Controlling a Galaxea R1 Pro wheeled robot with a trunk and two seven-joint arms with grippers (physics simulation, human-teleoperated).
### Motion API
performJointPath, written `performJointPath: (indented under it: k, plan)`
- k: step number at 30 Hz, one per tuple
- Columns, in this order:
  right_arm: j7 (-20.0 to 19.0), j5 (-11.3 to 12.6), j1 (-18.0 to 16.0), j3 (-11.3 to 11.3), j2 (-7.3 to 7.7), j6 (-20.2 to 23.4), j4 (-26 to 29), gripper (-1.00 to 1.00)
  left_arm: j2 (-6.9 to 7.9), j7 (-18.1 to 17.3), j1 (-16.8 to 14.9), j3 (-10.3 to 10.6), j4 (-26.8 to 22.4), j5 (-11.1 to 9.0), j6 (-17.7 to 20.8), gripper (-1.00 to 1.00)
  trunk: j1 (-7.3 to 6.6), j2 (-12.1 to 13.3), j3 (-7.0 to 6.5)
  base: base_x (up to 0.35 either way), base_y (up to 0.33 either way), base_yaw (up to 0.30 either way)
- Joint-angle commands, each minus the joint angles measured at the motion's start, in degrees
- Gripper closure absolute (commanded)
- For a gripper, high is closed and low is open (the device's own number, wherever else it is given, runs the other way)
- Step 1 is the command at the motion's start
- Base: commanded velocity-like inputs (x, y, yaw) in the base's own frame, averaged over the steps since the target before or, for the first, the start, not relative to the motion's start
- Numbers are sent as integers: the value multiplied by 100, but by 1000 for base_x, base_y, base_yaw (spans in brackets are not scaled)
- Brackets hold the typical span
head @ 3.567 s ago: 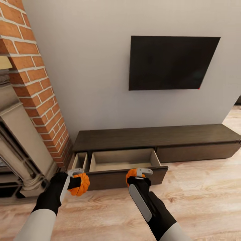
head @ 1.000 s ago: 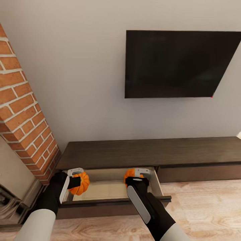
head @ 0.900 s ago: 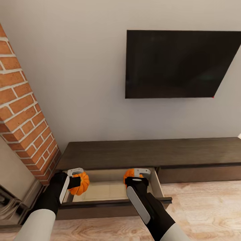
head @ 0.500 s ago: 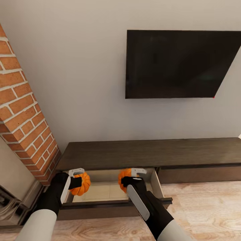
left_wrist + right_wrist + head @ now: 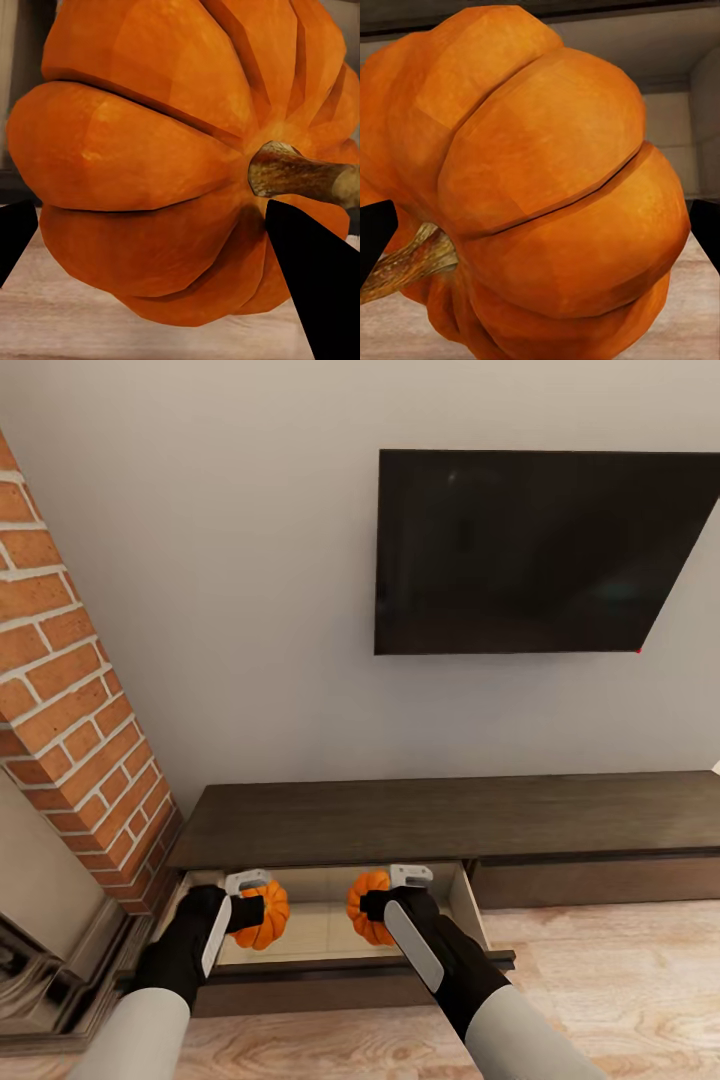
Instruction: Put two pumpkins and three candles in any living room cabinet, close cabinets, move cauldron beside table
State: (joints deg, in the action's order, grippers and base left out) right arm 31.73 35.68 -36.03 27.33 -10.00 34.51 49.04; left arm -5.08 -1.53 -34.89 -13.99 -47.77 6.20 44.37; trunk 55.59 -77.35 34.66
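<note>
- Two orange pumpkins hang over an open drawer [image 5: 320,925] of the cabinet [image 5: 440,820], one in each gripper, side by side and a little apart.
- One, the left pumpkin [image 5: 265,915], sits clamped in the left gripper [image 5: 258,908]; in the left wrist view this pumpkin [image 5: 172,157] looms close, its brown stem [image 5: 300,172] pointing sideways, with dark fingers [image 5: 319,292] pressed against its ribbed skin on both sides.
- Its twin, the right pumpkin [image 5: 368,908], is clamped in the right gripper [image 5: 385,905]; in the right wrist view it [image 5: 540,187] shows its stem [image 5: 409,262] angled off to one side, with a dark finger [image 5: 375,236] at each edge of the fruit.
- Both pumpkins are held above the drawer's pale beige floor, not resting on it, as far as the head view tells.
- This drawer and a narrow one to its left are pulled out, at the left end of the long, low, dark brown cabinet; the drawer front to their right [image 5: 590,880] is shut.
- Above the cabinet a black screen [image 5: 530,550] hangs on the grey wall [image 5: 250,610].
- Left of the cabinet rises a red brick column [image 5: 70,710] with a stone fireplace surround [image 5: 50,960] below it.
- Light wooden floor [image 5: 620,990] runs in front of the cabinet.
</note>
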Motion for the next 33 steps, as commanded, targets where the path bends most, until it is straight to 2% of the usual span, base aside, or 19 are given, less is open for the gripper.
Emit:
performJointPath:
  k: [1, 12, 18, 27, 33]
  plan:
    - [0, -3, 0, 0, 0, -4, 0, 100, -10, 15, 0, 3, 3, 18, -3, 100, 0, 0, 0, 0, 0, 0]
    - [-11, -26, 0, 1, 0, -76, 0, 100, -36, 13, 0, 10, 13, 21, -9, 100, 0, 0, 0, 75, 0, 0]
    - [-29, -34, 0, 18, 0, -281, -8, 100, -37, 13, 0, 10, 14, 21, -12, 100, 0, 0, 0, 100, 0, 0]
    - [-37, -38, 0, 27, 0, -305, -9, 100, -54, 13, 1, 10, 14, 21, -13, 100, 0, 0, 0, 222, -16, 0]
    - [-56, -35, 0, 27, 0, -303, 0, 100, -63, 13, 0, 10, 14, 21, -16, 100, 0, 0, 0, 43, -83, -38]
